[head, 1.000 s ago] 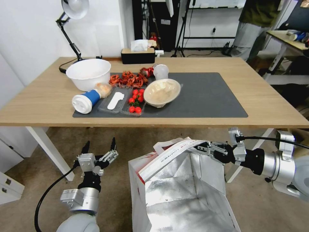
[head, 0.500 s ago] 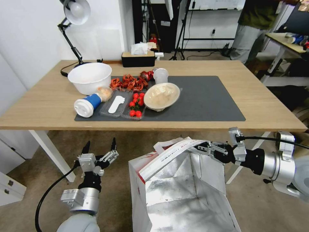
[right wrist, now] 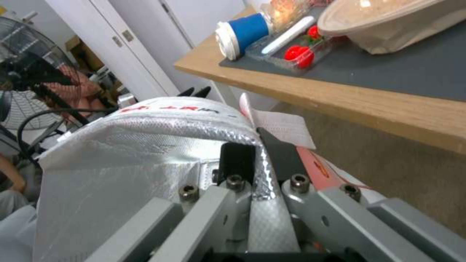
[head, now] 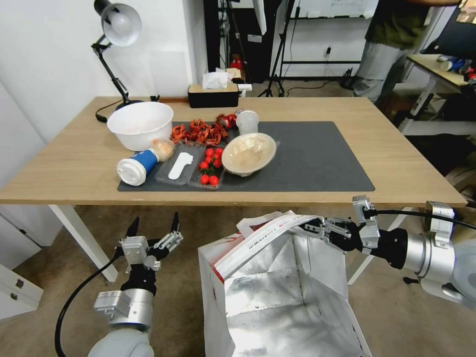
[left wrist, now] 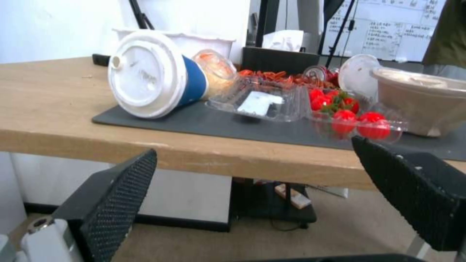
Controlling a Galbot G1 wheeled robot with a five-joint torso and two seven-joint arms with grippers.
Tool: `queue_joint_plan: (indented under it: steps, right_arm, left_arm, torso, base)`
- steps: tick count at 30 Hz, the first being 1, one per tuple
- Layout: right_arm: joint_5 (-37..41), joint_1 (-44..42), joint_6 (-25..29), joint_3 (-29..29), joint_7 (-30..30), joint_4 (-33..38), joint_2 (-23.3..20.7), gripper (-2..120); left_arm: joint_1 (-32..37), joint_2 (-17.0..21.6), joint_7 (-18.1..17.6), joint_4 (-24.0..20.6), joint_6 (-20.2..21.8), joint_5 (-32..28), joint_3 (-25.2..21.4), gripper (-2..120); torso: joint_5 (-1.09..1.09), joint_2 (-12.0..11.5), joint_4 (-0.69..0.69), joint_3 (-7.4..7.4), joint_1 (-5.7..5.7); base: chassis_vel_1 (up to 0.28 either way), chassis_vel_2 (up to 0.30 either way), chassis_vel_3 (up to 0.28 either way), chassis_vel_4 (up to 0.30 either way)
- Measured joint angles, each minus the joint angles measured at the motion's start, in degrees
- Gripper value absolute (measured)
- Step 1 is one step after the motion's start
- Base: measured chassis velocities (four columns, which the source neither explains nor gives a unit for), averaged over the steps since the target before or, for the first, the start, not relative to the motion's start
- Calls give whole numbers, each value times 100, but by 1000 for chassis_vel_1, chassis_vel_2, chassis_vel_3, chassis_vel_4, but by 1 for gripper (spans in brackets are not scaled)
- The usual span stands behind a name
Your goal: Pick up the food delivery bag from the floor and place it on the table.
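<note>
Already the pick-up half of the job is looking settled: the right gripper (head: 313,227) is pinching the top rim of the large boxy red-and-white food delivery bag (head: 277,287), its two fingers closed on the crinkly silver foil edge beside a white strap handle, as the right wrist view (right wrist: 260,160) is showing plainly. That bag is hanging open-mouthed just in front of the near edge of the large light-wood table (head: 64,163) and below its top, so the lift is only partly made; whether its base is clear of the worn beige-brown floor (head: 188,297) I cannot tell, since the bottom is running out of view. What is left, by my judgement, is raising the bag above the table edge and setting it down on the dark grey mat (head: 317,158), whose right part is lying bare, while its left part is carrying a white bowl (head: 140,125), a tipped blue-and-white cup (head: 136,167), a clear tray of red tomatoes (head: 208,171) and a lidded beige bowl (head: 248,153). Meanwhile the left gripper (head: 153,231) is waiting idle beside the bag's left wall, below the table edge, fingers spread wide and gripping nothing.
</note>
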Motion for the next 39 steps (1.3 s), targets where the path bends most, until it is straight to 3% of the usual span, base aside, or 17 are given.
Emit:
queue_joint_plan:
  steps: [39]
  right_arm:
    - [-16, 1, 16, -9, -10, 26, -11, 0]
  left_arm:
    - [5, -6, -77, -33, -44, -11, -19, 100]
  torso:
    - [0, 1065, 0, 599, 468]
  base:
    - [0, 0, 0, 0]
